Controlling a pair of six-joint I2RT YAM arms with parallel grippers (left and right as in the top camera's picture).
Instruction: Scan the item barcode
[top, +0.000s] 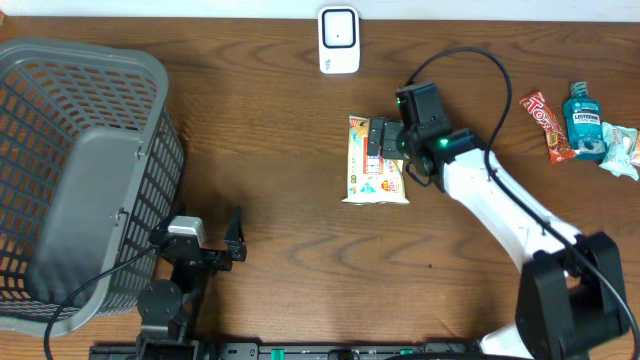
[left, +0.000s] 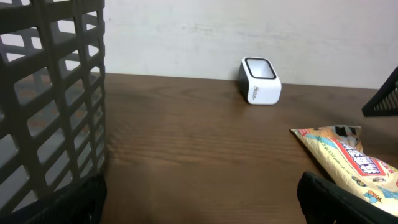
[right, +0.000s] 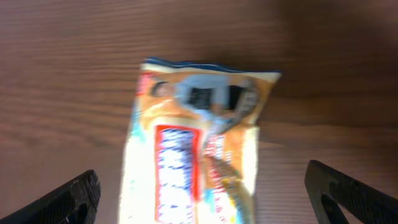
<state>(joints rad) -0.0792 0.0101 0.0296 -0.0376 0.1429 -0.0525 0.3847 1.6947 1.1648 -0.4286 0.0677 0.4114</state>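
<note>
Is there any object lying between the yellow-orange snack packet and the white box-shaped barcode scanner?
Nothing visible. Only bare brown wooden table lies between the yellow-orange snack packet and the white box-shaped scanner; the open right gripper hangs over the packet.

One label we can read
We make out "LISTERINE" on the teal bottle (top: 586, 122); the snack packet (top: 375, 182) print blurs beyond reading.
</note>
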